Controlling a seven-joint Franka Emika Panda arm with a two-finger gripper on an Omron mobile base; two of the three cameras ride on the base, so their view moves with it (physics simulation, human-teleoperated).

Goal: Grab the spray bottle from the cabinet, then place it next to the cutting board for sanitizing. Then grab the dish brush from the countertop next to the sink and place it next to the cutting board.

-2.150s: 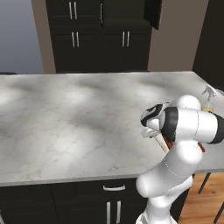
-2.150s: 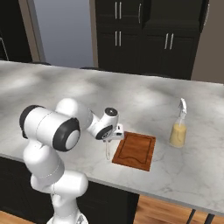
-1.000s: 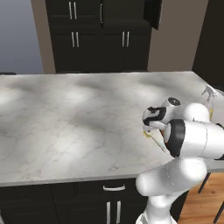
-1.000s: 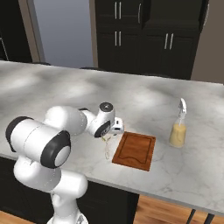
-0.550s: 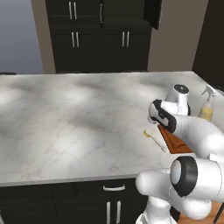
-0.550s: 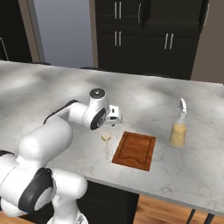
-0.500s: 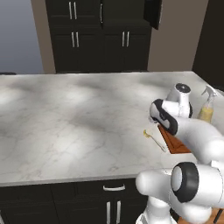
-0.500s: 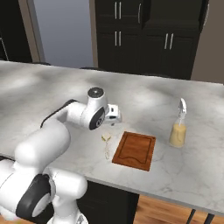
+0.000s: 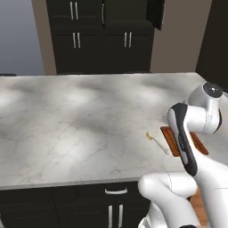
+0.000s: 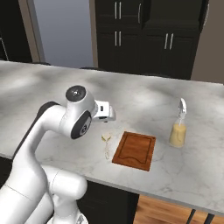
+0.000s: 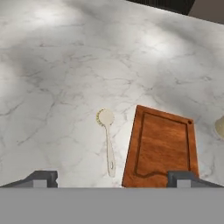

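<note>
The dish brush (image 11: 108, 144) lies flat on the white-marbled island, parallel to the left edge of the reddish-brown cutting board (image 11: 162, 146) and a little apart from it. My gripper (image 11: 113, 179) hovers above the brush's handle end, open, fingertips (image 11: 41, 178) wide apart with nothing between them. From the right base view the hand (image 10: 109, 114) hangs above and behind the brush (image 10: 106, 145), with the board (image 10: 134, 150) beside it. The spray bottle (image 10: 178, 131) stands upright just right of the board. In the left base view my arm hides part of the board (image 9: 171, 140), with the brush (image 9: 156, 141) to its left.
Dark cabinets (image 10: 144, 35) line the wall behind the island, one upper door (image 9: 156, 13) ajar. The island (image 9: 80, 120) stretches wide to the left of the board. Its front edge (image 10: 144, 186) runs close below the board, with wood floor beyond.
The hand has lifted off the counter and drawn back from the brush, and the arm has folded upward. The brush, board and bottle stay where they were.
</note>
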